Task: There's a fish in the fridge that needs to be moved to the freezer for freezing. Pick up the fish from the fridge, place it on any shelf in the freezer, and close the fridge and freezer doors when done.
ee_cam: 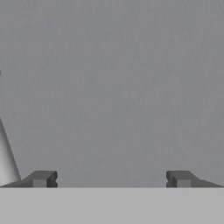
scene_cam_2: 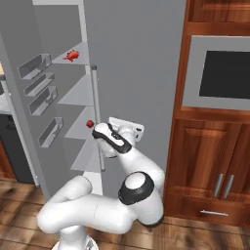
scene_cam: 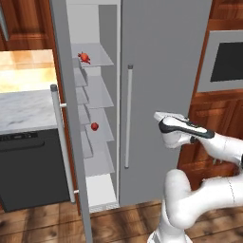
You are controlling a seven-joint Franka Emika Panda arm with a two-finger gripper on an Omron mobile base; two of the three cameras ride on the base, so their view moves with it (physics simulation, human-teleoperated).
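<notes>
A: Freezer [scene_cam: 99,118] open at left, door [scene_cam: 66,142] swung wide; clear way onto its shelves, save a fish [scene_cam: 84,57] up top and a red ball [scene_cam: 94,126] lower.

B: Right side blocked: closed fridge door [scene_cam: 161,71], flat grey, close ahead of wide-spread fingertips [ee_cam: 41,179].

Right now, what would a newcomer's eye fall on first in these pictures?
The tall grey refrigerator with its narrow freezer door swung open, baring a stack of pale shelves. On the top shelf lies the tiny spiky bright red fish, with a smooth round red ball two shelves lower. The white arm's gripper faces the shut wider grey door, fingers spread and empty.
</notes>
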